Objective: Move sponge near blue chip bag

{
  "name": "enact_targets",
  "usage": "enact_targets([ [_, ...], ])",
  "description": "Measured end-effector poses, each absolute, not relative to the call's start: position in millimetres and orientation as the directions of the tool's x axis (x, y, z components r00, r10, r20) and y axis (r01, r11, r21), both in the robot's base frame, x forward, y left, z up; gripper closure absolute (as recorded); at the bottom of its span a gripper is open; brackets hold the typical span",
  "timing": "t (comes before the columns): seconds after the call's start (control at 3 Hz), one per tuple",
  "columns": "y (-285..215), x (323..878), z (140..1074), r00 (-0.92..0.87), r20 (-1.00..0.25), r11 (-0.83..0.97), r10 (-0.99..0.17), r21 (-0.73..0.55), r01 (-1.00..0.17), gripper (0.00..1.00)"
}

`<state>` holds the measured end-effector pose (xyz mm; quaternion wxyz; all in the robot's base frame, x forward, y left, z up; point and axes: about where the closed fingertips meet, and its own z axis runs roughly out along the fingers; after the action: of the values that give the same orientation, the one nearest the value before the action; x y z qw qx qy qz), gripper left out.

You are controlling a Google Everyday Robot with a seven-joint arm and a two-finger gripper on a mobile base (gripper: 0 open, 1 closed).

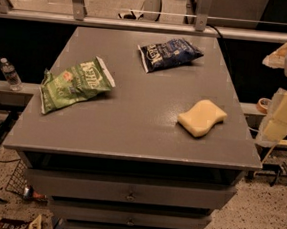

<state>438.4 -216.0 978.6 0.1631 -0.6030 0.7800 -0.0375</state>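
Currently the sponge [202, 118] lies on the counter [132, 130], front right, well apart from the blue chip bag [169, 53]. Judged light, soft, compressible: grip across its narrow waist. My claw [284, 115] hangs beyond the counter's right edge; it is fully open.
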Motion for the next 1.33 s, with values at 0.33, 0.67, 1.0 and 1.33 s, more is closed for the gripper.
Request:
enact_targets([
  [0.33, -213.5, 441.8, 975.7, -0.212, -0.21, 0.264, -0.954, -0.264, -0.928, 0.0],
  [0.67, -197.4, 466.5, 950.5, -0.144, -0.192, 0.191, -0.971, -0.255, -0.948, 0.0],
  [1.0, -172.7, 490.0, 916.3, -0.069, -0.205, 0.114, -0.976, -0.219, -0.969, 0.0],
  [1.33, -161.0, 503.2, 883.2, -0.042, -0.207, 0.078, -0.977, -0.166, -0.983, 0.0],
])
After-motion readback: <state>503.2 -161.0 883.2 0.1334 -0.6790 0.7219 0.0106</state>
